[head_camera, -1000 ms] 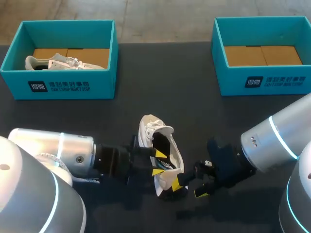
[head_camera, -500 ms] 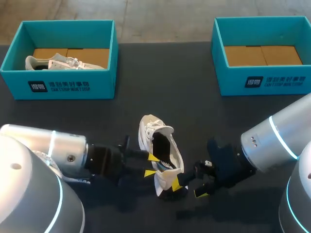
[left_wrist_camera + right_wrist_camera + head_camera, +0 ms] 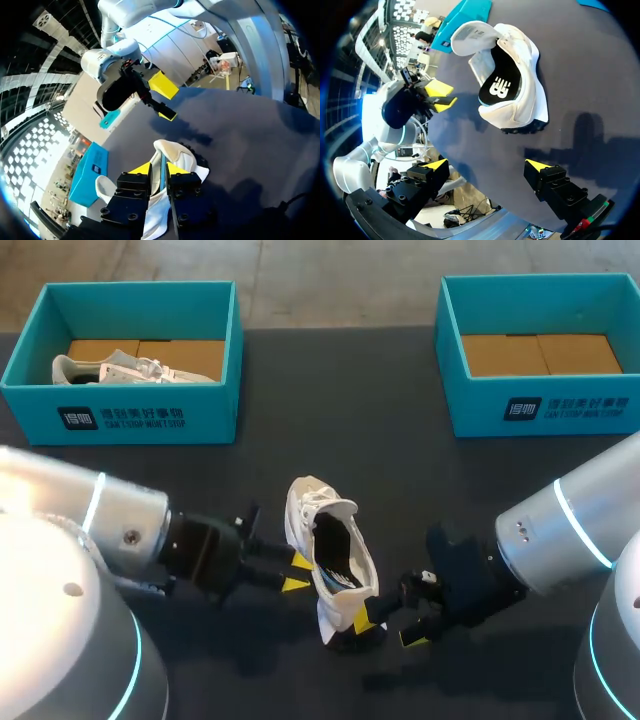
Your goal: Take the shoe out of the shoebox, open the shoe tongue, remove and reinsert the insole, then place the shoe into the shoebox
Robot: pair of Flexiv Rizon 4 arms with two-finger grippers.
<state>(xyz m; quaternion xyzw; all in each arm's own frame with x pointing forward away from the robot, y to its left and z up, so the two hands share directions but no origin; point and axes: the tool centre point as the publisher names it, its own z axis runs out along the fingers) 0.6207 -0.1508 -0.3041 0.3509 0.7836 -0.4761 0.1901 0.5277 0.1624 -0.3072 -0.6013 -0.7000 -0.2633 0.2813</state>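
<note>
A white shoe (image 3: 332, 565) lies on the dark table with its tongue folded back and a black insole (image 3: 496, 84) showing inside. My left gripper (image 3: 296, 574) sits just off the shoe's left side. Its fingers are close together with a narrow gap and hold nothing; in the left wrist view the shoe (image 3: 172, 157) lies just ahead of the left gripper (image 3: 158, 169). By the shoe's heel my right gripper (image 3: 386, 630) is wide open and off the shoe. From the right wrist, the shoe (image 3: 527, 60) is ahead of the right gripper (image 3: 485, 166), not between its fingers.
A teal shoebox (image 3: 150, 418) at the back left holds another pale shoe (image 3: 130, 368). A second teal shoebox (image 3: 560, 408) at the back right shows only a cardboard bottom. Dark table runs between the boxes and the shoe.
My left gripper has pulled back leftward out of the shoe's opening, and its fingers have drawn closer together. The shoe and my right arm have stayed put.
</note>
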